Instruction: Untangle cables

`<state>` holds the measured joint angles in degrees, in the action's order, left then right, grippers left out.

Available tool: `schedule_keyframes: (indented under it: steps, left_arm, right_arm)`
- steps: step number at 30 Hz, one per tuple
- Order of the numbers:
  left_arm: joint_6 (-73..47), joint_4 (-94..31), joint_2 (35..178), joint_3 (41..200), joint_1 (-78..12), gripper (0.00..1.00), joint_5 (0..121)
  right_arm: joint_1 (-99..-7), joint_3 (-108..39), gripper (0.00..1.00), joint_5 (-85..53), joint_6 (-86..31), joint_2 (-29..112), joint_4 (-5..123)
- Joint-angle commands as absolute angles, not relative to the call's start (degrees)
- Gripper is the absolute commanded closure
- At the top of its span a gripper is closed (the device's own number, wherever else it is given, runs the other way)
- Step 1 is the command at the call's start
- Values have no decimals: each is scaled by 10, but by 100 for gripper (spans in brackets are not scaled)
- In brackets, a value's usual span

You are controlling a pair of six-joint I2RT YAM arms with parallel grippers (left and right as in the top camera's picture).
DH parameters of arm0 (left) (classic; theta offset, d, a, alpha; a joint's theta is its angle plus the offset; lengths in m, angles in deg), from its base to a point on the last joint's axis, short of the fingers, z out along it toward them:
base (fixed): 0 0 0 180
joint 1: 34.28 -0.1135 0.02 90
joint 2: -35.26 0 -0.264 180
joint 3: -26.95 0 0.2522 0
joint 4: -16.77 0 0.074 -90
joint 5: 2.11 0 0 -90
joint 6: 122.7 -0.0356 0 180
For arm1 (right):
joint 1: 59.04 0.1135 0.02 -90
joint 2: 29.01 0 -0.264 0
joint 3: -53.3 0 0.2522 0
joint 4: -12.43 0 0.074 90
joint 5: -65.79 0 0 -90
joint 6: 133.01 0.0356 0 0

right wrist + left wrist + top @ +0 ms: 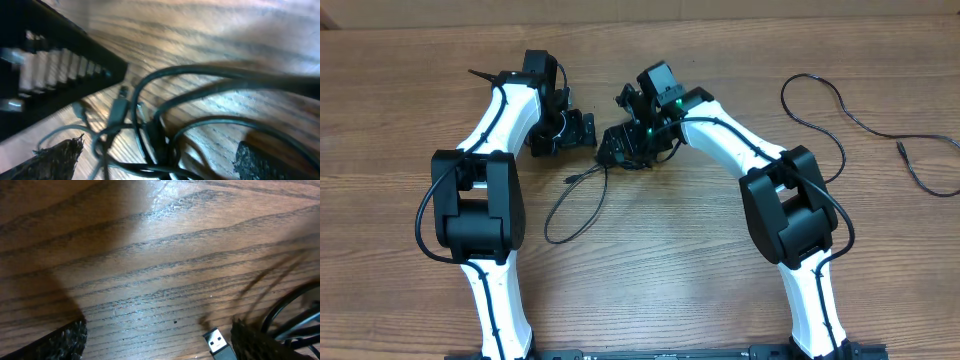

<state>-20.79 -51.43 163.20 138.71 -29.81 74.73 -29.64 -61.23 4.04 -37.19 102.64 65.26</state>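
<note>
Right claw (162,157) gapes empty over the tangled cables (200,85); left claw (160,341), wide open, beside them.

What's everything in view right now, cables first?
Tangle: one knot of black cables, strand count unclear, mid-table under the right gripper.
Loose cable: one, black, right side of the table, apart from the knot.
USB plug: one, black with a silver end, beside the left gripper's finger.
Table: one, brown wood.
Left gripper: one, black, open, low over bare wood beside the tangle.
Right gripper: one, black, open, straddling the tangle.
</note>
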Motion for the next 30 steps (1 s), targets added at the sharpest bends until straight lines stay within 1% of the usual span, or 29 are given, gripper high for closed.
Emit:
schedule_keyframes:
  steps: [1, 10, 19, 22, 26, 30]
  left_arm:
    - [-207, -518, 1645, 1379, -302, 6, 763]
    - [-207, -518, 1645, 1379, -302, 5, 763]
    - [-212, -523, 1645, 1379, -301, 1, 763]
    - [-223, -523, 1645, 1379, -301, 0, 763]
    - [-225, -524, 1645, 1379, -301, 0, 763]
    - [-236, -524, 1645, 1379, -301, 0, 762]
  right_arm:
    - [-284, -585, 0, 43, -373, 1029, 627]
    - [-235, -572, 0, 43, -373, 1029, 627]
    - [-172, -573, 0, 43, -373, 1028, 632]
    - [-175, -585, 0, 43, -373, 1019, 657]
    - [-200, -630, 0, 44, -373, 993, 735]
    - [-225, -660, 0, 57, -373, 970, 774]
